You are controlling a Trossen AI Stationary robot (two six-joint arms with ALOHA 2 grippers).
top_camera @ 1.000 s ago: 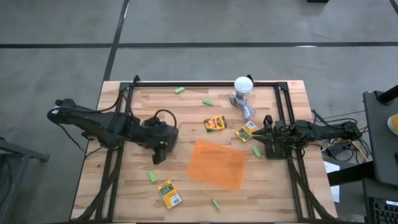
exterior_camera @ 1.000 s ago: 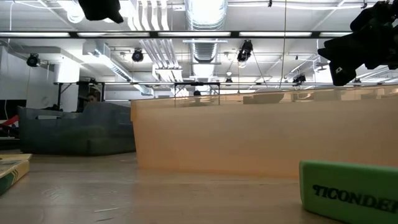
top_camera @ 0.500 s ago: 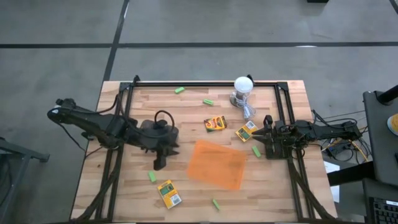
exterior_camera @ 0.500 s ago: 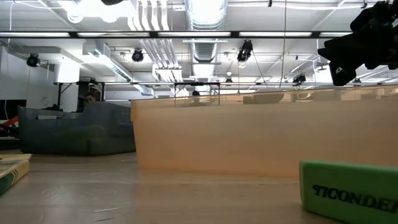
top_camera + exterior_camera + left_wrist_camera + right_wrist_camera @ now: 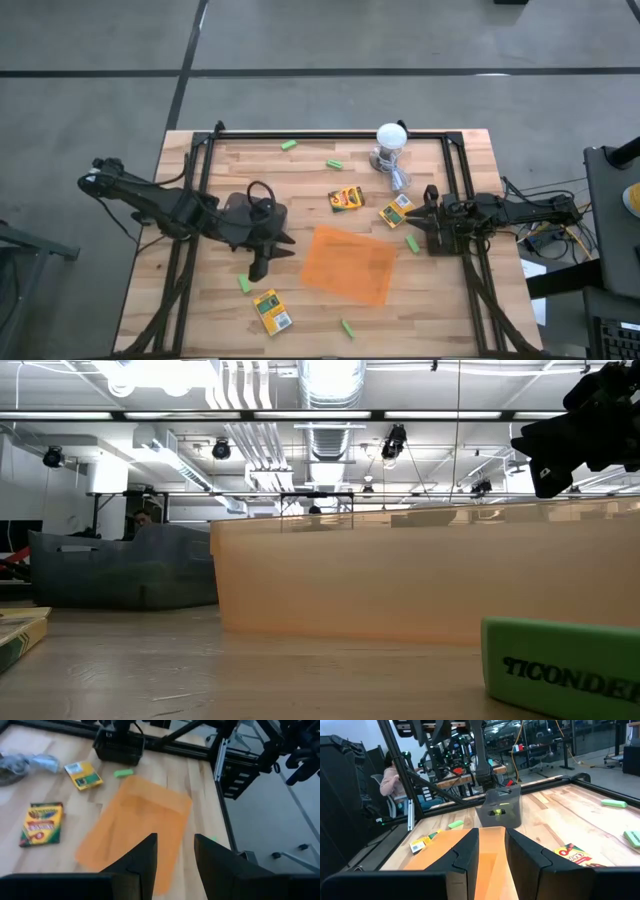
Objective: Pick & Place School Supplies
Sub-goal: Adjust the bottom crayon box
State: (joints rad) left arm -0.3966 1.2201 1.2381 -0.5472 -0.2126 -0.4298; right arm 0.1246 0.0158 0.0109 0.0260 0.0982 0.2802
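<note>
Your left gripper [image 5: 272, 256] hangs over the wooden table [image 5: 200, 320], just left of the orange tray [image 5: 349, 263]. From its wrist camera you can see its two dark fingers [image 5: 145, 857] set a little apart with nothing between them. They point across the tray.

Your right gripper [image 5: 420, 219] waits at the right side of the table, near the tray's right corner. Its fingers [image 5: 468, 851] also have a small gap, and nothing is pinched there.

Now look for the school supplies. One crayon box [image 5: 346, 198] lies above the tray, with its red and yellow front up. A second crayon box [image 5: 397, 210] lies right by your right gripper. A third crayon box [image 5: 271, 311] lies near the front edge, below your left gripper.

The little green erasers are spread all around. One eraser [image 5: 243, 283] lies just below your left gripper. Another eraser [image 5: 347, 327] lies near the front edge, below the tray. One more eraser [image 5: 411, 243] sits just under your right gripper. Two more, a far eraser [image 5: 289, 145] and a second far eraser [image 5: 335, 164], lie near the back of the table.

The white lamp [image 5: 391, 138] stands at the back. Nothing lies on the tray.
</note>
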